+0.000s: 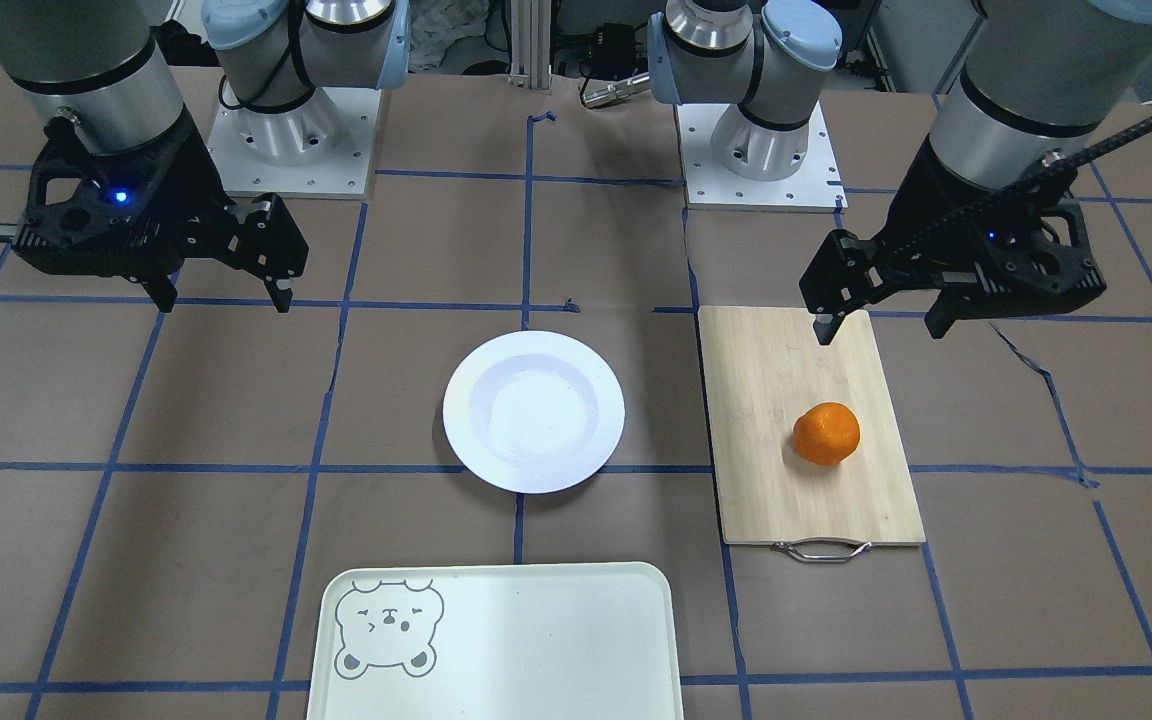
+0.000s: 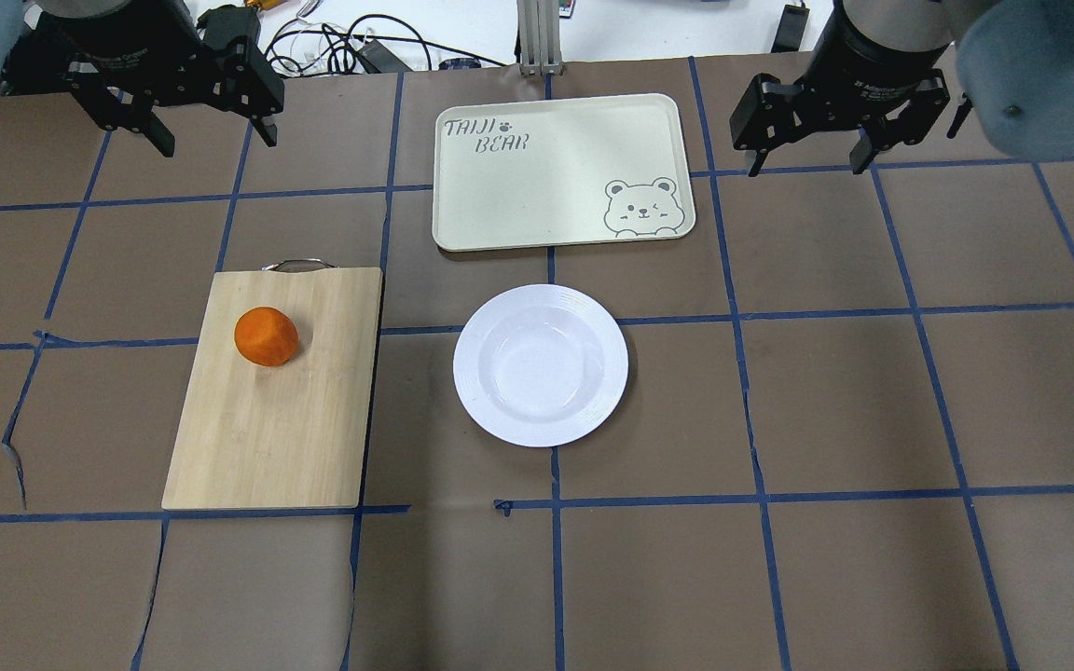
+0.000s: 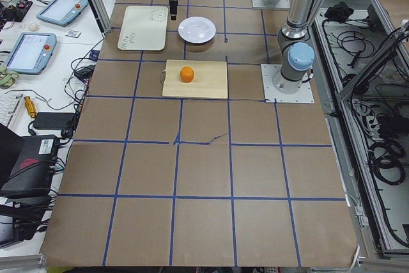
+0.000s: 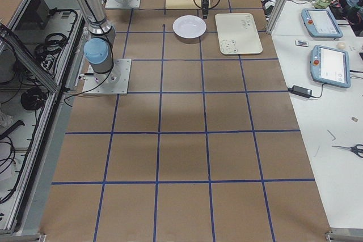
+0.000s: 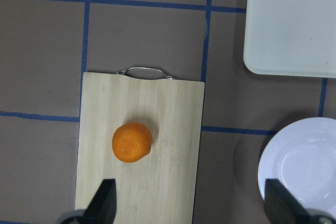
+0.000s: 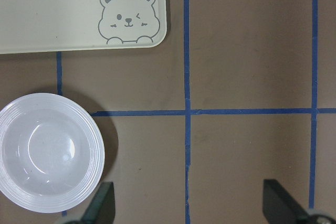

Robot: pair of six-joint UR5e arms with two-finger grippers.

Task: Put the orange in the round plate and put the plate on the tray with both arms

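Note:
The orange [image 1: 826, 433] [image 2: 266, 335] [image 5: 132, 142] lies on a bamboo board. The white round plate [image 1: 533, 411] [image 2: 541, 363] [image 6: 47, 158] sits bare at the table's middle. The pale tray [image 1: 536, 650] [image 2: 546, 177] [image 6: 52, 14] with a bear face lies just beyond the plate, on the side away from the robot. My left gripper [image 1: 881, 328] [image 2: 216, 140] [image 5: 191, 205] hangs open high over the board's end, holding nothing. My right gripper [image 1: 224, 298] [image 2: 807, 166] [image 6: 191, 205] hangs open on the other side, above bare table, apart from the plate.
The bamboo board [image 1: 806, 500] [image 2: 267, 438] has a metal handle [image 2: 295, 266] on its far end. Brown paper with blue tape lines covers the table. Both arm bases [image 1: 761, 150] stand at the robot's edge. Cables and tablets lie past the tray's side.

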